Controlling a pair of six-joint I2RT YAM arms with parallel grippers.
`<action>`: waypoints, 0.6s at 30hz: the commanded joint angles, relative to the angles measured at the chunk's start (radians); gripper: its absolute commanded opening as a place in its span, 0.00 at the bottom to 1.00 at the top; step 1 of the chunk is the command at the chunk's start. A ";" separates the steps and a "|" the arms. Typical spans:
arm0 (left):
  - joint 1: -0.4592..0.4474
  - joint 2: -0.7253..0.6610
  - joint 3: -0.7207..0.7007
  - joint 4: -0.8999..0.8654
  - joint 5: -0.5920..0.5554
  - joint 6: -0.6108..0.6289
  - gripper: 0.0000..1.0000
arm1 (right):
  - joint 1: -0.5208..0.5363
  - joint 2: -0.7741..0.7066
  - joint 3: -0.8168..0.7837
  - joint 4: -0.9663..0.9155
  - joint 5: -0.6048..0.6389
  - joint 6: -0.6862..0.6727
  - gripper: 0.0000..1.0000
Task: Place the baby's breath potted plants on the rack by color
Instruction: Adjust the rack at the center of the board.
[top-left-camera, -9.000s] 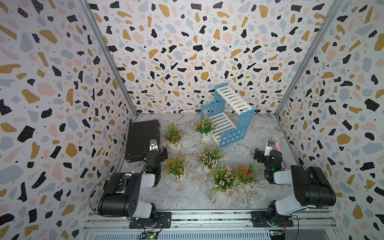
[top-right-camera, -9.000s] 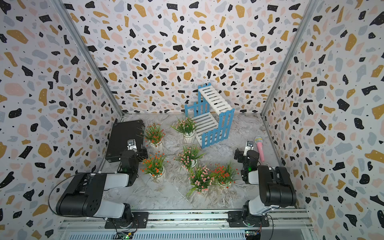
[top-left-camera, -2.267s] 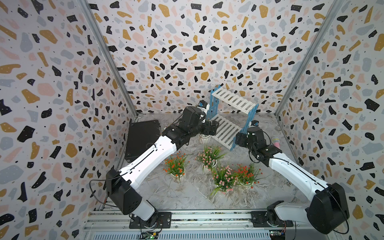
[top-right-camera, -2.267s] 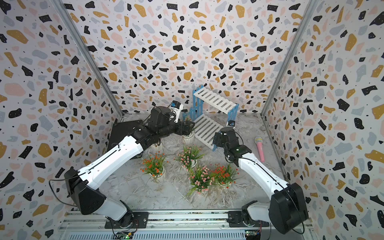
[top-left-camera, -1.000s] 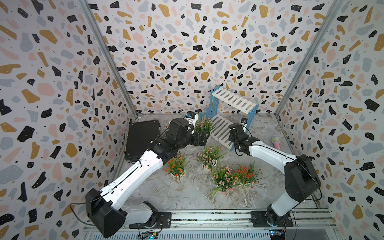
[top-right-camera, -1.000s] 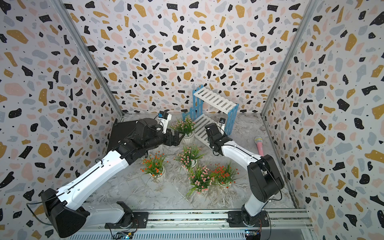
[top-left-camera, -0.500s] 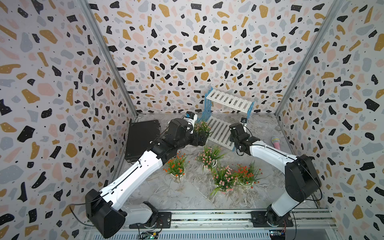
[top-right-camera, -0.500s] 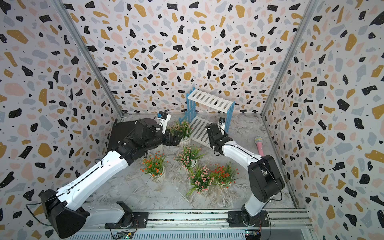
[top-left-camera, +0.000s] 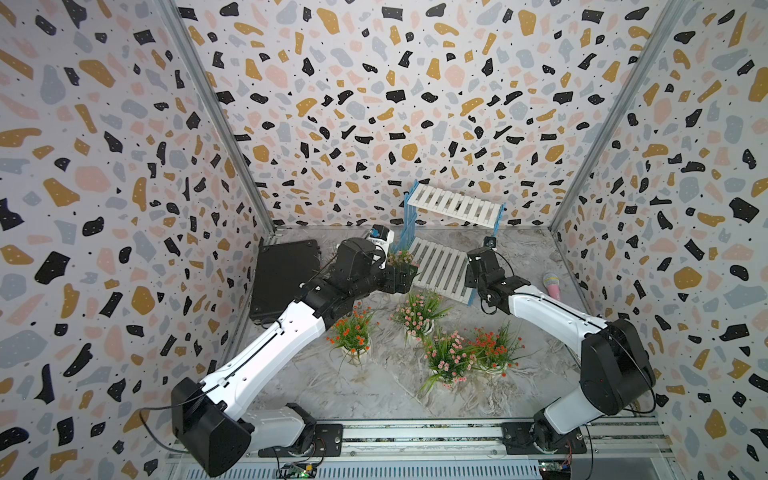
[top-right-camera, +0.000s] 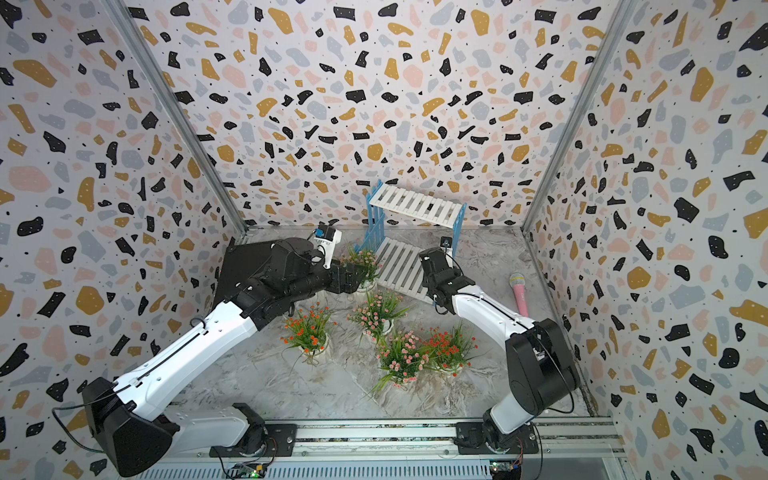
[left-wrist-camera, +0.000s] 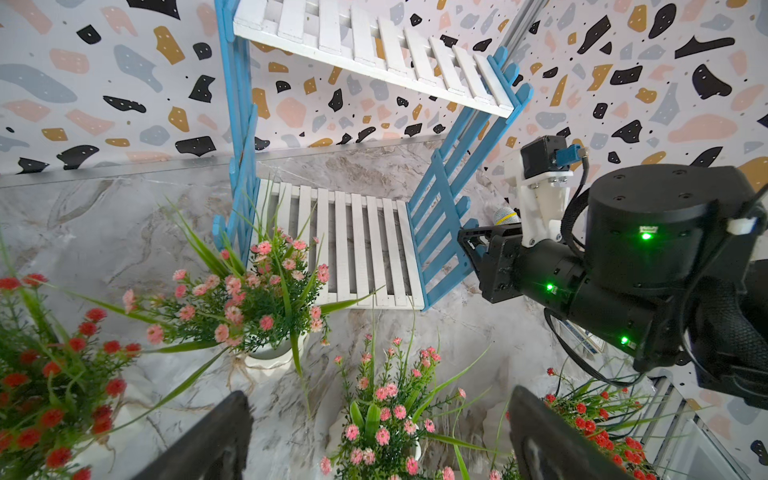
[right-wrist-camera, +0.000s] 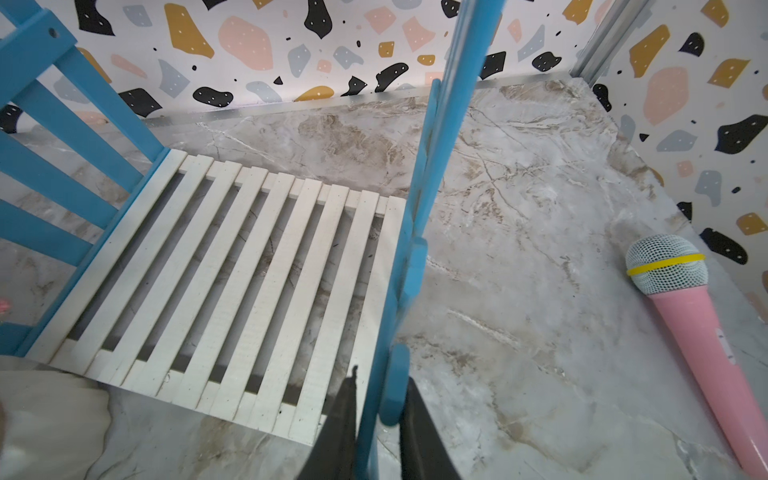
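Gripping rack, right hand, left hand agape

Black flat case lies flat over at the left wall, pink toy microphone lies near the right wall, both on the marbled tabletop.

In a top view the left gripper covers the pot of the pink-flowered plant beside the rack, and the left arm hides part of the black case. In the left wrist view the left fingers are cut off by the picture's edge, as is a red-flowered plant. In the right wrist view the right fingers run out of the picture, a white pot in the corner is blurred and cropped, and the pink microphone loses the end of its handle.
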 joint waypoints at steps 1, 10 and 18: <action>0.008 -0.012 -0.009 0.043 0.016 0.008 0.95 | -0.012 -0.036 -0.026 -0.063 -0.051 -0.067 0.20; 0.009 -0.006 -0.017 0.042 0.025 0.017 0.96 | -0.035 -0.049 -0.051 -0.049 -0.111 -0.138 0.21; 0.009 0.004 -0.006 -0.012 0.020 0.052 0.97 | -0.037 -0.170 -0.056 -0.087 -0.181 -0.197 0.83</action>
